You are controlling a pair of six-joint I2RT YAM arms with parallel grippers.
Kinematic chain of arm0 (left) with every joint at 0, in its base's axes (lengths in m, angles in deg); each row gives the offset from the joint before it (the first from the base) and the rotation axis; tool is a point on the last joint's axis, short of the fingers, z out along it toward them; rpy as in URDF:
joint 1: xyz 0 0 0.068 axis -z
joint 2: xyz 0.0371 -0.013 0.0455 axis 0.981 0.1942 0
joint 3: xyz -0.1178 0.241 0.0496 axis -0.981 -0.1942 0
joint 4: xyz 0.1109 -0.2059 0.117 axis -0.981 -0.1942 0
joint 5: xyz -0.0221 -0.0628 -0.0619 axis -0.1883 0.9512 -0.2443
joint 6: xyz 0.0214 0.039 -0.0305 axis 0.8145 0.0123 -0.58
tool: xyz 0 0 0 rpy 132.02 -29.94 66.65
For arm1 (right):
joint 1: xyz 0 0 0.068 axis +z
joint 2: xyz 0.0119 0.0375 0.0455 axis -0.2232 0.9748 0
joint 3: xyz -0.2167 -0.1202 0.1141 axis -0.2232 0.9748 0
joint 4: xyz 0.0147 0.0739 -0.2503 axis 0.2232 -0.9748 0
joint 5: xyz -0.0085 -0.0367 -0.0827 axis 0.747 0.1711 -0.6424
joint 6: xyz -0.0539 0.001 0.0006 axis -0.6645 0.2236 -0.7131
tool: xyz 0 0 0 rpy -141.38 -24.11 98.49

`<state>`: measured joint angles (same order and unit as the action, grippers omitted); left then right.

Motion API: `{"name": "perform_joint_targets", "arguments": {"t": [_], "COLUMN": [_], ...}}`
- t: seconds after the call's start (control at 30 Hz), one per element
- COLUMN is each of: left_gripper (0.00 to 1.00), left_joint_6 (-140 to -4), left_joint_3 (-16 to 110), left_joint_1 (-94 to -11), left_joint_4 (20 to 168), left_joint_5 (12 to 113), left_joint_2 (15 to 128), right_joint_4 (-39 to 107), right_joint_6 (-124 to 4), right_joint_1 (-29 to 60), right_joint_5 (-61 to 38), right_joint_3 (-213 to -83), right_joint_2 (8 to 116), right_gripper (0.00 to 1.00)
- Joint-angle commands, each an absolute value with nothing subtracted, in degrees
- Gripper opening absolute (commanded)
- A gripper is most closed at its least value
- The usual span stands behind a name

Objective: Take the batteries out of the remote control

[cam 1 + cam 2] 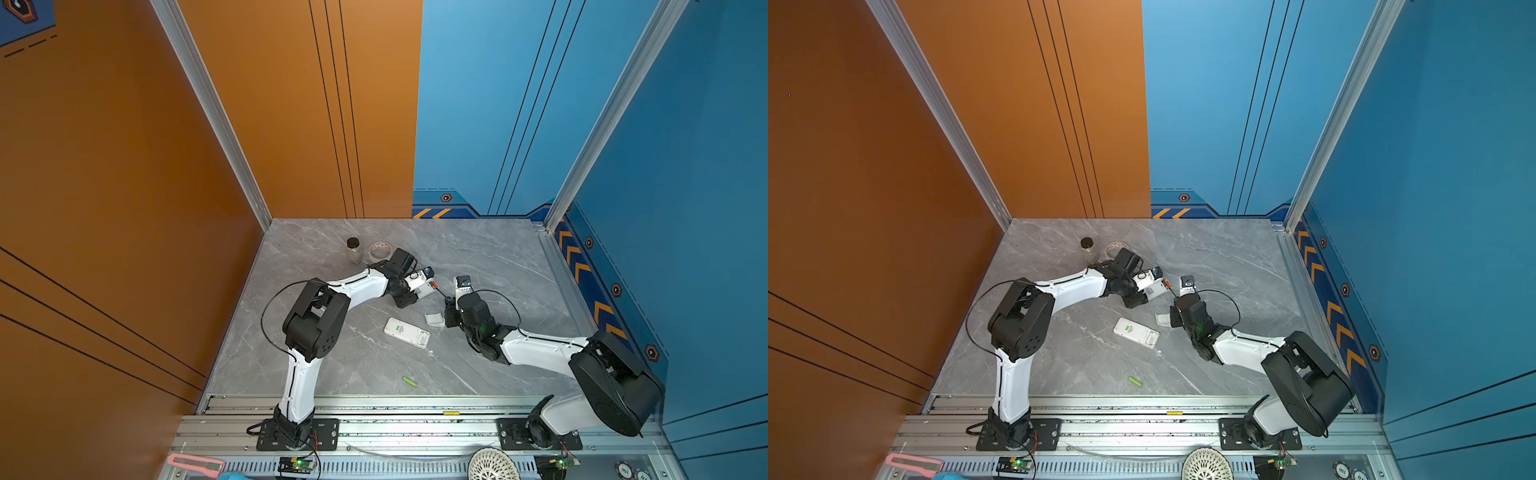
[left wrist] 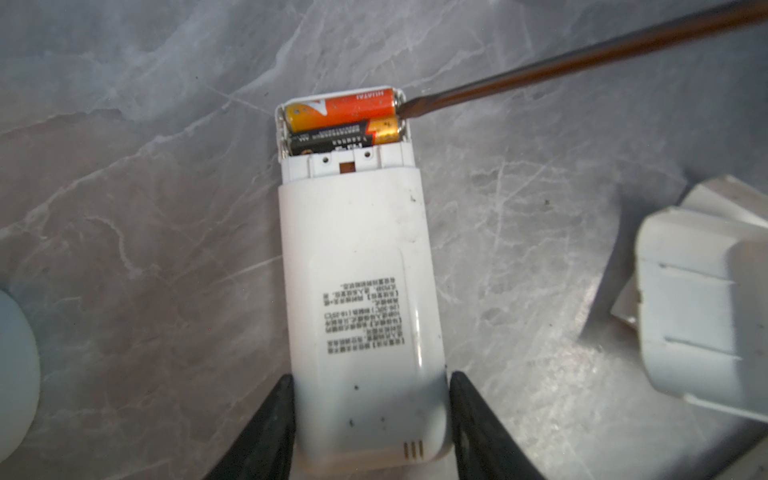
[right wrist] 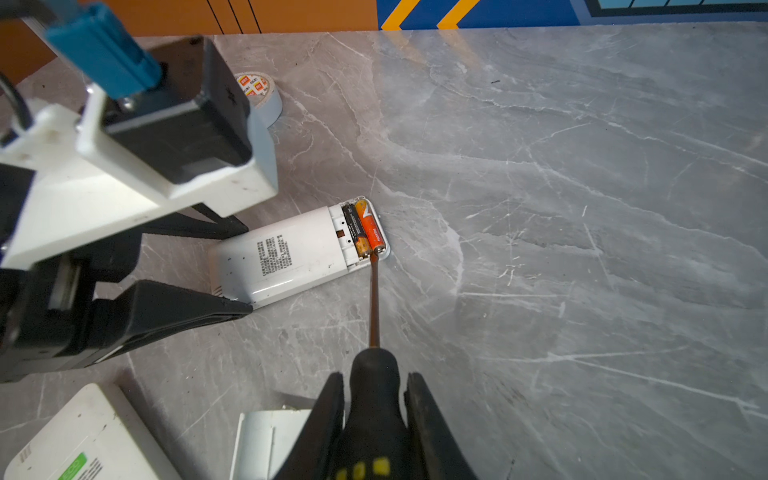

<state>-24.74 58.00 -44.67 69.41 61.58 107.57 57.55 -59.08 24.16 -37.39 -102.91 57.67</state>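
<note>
My left gripper (image 2: pixel 370 376) is shut on the tail of a white remote control (image 2: pixel 353 266), which lies back-up on the table with its battery bay uncovered. Two batteries sit side by side in the bay: an orange-red one (image 2: pixel 345 109) at the outer end and a black-and-gold one (image 2: pixel 340 138) beside it. My right gripper (image 3: pixel 374 376) is shut on a black-and-yellow screwdriver handle (image 3: pixel 376 415). The shaft (image 3: pixel 374 303) reaches forward and its tip touches the end of the orange-red battery (image 3: pixel 371 226). A green battery (image 1: pixel 409 381) lies loose near the table's front edge.
A second white remote (image 1: pixel 407 331) lies in the middle of the table, with white battery covers (image 1: pixel 434 319) just right of it, under my right wrist. A dark-lidded jar (image 1: pixel 353 250) and a tape roll (image 1: pixel 380 250) stand behind the left arm.
</note>
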Motion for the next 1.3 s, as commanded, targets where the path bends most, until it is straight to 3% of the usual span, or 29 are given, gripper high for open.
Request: {"name": "perform_joint_targets", "arguments": {"t": [0.0,1.27], "left_gripper": [0.0,0.0], "left_joint_6": [-19.72,-21.84], "left_joint_3": [56.68,56.61], "left_joint_1": [-40.13,-40.39], "left_joint_4": [55.63,55.64], "left_joint_5": [73.91,73.62], "left_joint_2": [109.76,110.82], "right_joint_4": [60.68,58.22], "right_joint_6": [-59.68,-60.03], "right_joint_1": [22.51,21.96], "right_joint_5": [-37.7,-37.3], "right_joint_3": [-103.74,-105.88], "right_joint_2": [56.08,54.47], "right_gripper": [0.0,0.0]}}
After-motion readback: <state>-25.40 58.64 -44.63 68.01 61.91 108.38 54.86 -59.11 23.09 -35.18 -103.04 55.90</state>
